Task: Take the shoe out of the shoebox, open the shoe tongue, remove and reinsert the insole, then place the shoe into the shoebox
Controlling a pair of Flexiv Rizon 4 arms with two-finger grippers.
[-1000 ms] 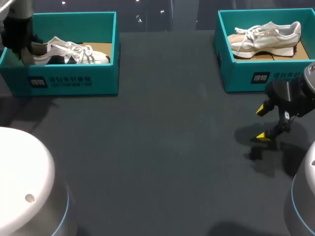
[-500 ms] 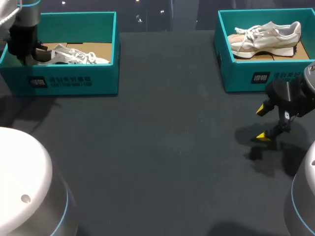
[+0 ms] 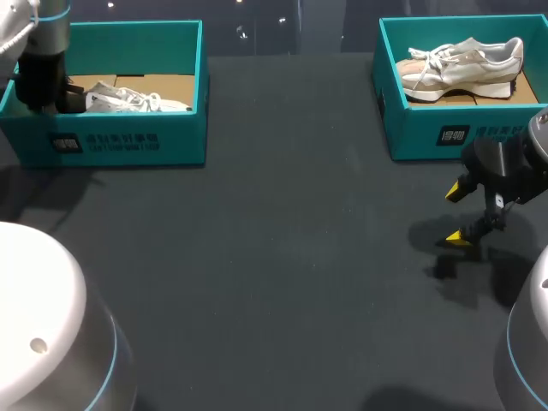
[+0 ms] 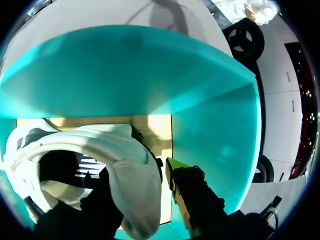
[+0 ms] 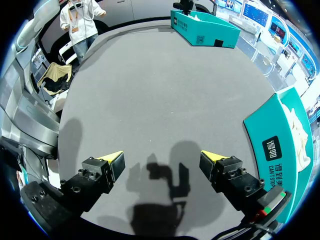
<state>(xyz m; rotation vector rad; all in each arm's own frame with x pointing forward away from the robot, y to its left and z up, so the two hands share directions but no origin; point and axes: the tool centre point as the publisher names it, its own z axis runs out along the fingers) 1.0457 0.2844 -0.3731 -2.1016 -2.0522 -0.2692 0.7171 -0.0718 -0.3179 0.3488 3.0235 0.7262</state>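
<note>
A white sneaker with dark trim (image 3: 128,99) lies on the cardboard floor of the teal shoebox (image 3: 128,141) at the table's far left. My left gripper (image 3: 47,92) is down in that box at the shoe's heel end. In the left wrist view the padded heel collar (image 4: 132,185) stands between the fingers of the left gripper (image 4: 137,187). One finger is inside the shoe; the yellow-tipped finger (image 4: 172,167) sits just outside the heel with a thin gap. My right gripper (image 3: 458,214) hangs open over bare table near the right edge, holding nothing (image 5: 162,162).
A second teal shoebox (image 3: 454,133) at the far right holds a beige and white sneaker (image 3: 462,62); its wall (image 5: 280,150) is close beside the right gripper. The dark table top (image 3: 282,257) stretches between the two boxes.
The left arm lowered the sneaker from partly raised inside the box to resting on the box floor. Its fingers have spread apart at the heel. The right arm has not moved.
</note>
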